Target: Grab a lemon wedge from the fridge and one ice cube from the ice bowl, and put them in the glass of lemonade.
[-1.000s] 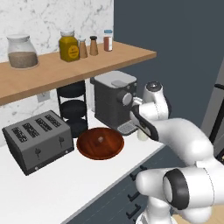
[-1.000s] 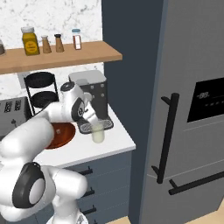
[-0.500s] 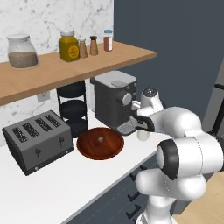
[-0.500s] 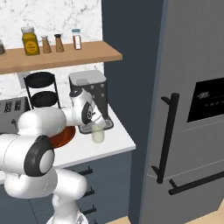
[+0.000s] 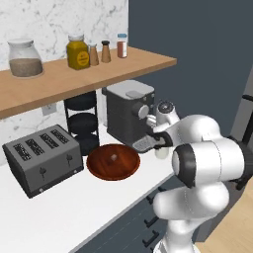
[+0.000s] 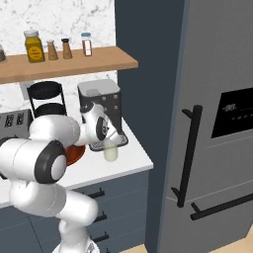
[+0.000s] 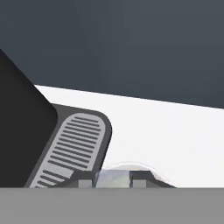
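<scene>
Two dark fingertips [image 7: 87, 178] at the bottom edge of the hand view stand close together, clamped on a small pale greyish ice cube [image 7: 112, 179]. The gripper [image 7: 112, 180] hangs just above the curved white rim of the glass of lemonade [image 7: 131, 166], which shows directly behind the cube.

In the right base view the glass [image 6: 111, 152] stands on the white counter [image 6: 129, 158] at centre left, just in front of the grey coffee machine [image 6: 101, 101], with the white arm's hand bent down over it. In the left base view the glass [image 5: 161, 151] peeks out at centre frame between the arm and the machine [image 5: 127, 111]. The machine's ribbed drip tray [image 7: 74, 148] fills the lower left of the hand view, beside bare white countertop.

Left of the machine in the left base view lies the reddish-brown ice bowl [image 5: 113, 161], with one small greyish piece resting at its middle. Further left sits a grey four-slot toaster [image 5: 43, 158], and behind the bowl a black three-tier round rack [image 5: 81, 121] stands against the marbled white wall.

Across the upper part of that view runs a wooden shelf [image 5: 143, 62] carrying a clear jar of brown grains [image 5: 23, 58], a yellow jar [image 5: 78, 51], two small brown shakers and a red-filled spice bottle [image 5: 121, 46].

Dark blue-grey cabinet drawers with black pulls run under the counter. At the right of the right base view rises the tall dark grey fridge [image 6: 217, 74], doors shut, with long black handles [image 6: 188, 155] and a black display panel [image 6: 233, 111].
</scene>
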You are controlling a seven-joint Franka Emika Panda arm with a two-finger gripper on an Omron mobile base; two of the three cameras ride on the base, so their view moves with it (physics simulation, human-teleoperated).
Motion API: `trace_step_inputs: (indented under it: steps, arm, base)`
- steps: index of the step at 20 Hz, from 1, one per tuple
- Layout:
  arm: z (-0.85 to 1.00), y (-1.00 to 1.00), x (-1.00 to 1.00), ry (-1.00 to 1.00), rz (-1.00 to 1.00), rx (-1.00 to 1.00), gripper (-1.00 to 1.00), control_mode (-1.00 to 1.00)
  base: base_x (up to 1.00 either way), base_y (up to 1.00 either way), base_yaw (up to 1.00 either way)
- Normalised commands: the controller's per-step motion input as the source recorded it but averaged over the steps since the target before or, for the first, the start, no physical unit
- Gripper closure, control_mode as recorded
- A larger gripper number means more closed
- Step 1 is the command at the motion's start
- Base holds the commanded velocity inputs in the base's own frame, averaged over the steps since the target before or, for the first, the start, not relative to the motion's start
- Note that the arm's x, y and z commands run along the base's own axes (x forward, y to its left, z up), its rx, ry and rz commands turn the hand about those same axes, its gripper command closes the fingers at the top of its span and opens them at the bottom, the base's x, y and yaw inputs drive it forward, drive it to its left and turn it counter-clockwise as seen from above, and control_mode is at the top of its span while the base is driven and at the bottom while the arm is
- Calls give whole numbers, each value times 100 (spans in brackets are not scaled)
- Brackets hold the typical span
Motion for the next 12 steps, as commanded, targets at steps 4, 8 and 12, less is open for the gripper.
trace_step_inputs:
  steps: [4, 8, 12]
  arm:
    - [-27, 0, 26, -4, 0, -4, 100, -100]
    - [-24, 0, 17, -2, 0, -4, 100, -100]
    - [-6, 0, -19, -6, 0, -5, 100, -100]
  base:
    - [0, 0, 0]
    - [0, 0, 0]
    - [0, 0, 0]
